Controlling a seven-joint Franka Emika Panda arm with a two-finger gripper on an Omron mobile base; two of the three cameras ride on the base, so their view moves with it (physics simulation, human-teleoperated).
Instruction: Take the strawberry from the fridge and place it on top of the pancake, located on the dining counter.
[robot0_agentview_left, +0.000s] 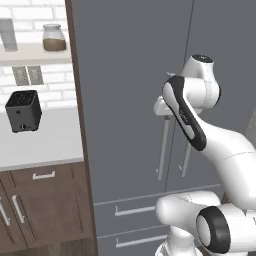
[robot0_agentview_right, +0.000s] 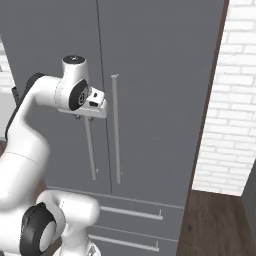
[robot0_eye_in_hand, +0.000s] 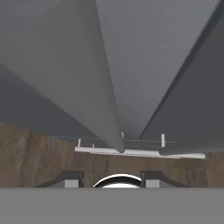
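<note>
Both fridge (robot0_agentview_right: 150, 75) doors shut, handle (robot0_agentview_right: 90, 150) just below jaws

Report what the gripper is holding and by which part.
The gripper is at the top of the fridge's left door handle; whether it is clamped there cannot be told.

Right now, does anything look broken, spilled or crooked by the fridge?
Nothing stands out. The fridge has both doors shut with its handles straight, and its drawers sit flush. The toaster stands upright on the worktop, and the jar sits squarely on its shelf. The end effector is at the left door handle.
</note>
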